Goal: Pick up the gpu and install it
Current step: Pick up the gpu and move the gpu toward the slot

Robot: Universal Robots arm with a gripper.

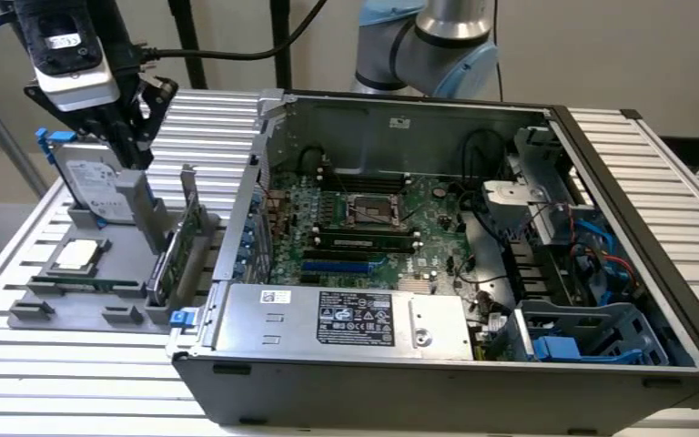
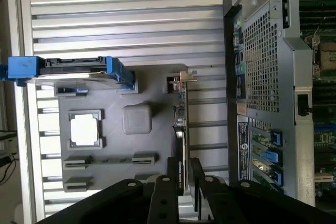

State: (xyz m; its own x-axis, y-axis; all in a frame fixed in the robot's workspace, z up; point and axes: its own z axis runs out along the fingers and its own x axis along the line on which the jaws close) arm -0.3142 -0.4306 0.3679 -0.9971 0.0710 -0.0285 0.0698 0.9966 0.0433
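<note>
While the gpu [image 1: 177,250] [image 2: 180,124] stands on edge in a slot of the gray holder [image 1: 34,314] [image 2: 152,85], we see nothing gripping it. It sits at the holder's side nearest the case [image 1: 447,382] [image 2: 262,51], just outside the case wall, with its silver bracket at the end toward the hard drive [image 1: 95,187] [image 2: 73,72]. We see the gripper [image 1: 131,137] [image 2: 185,170] hanging above the holder, apart from the card, fingers [image 2: 173,174] close together and empty. In the wrist view they line up with the card's non-bracket end. We note a cpu [image 1: 76,255] [image 2: 84,129] lying flat in the holder. The case lies open on the slatted table [image 1: 70,382], motherboard [image 1: 362,218] exposed.
</note>
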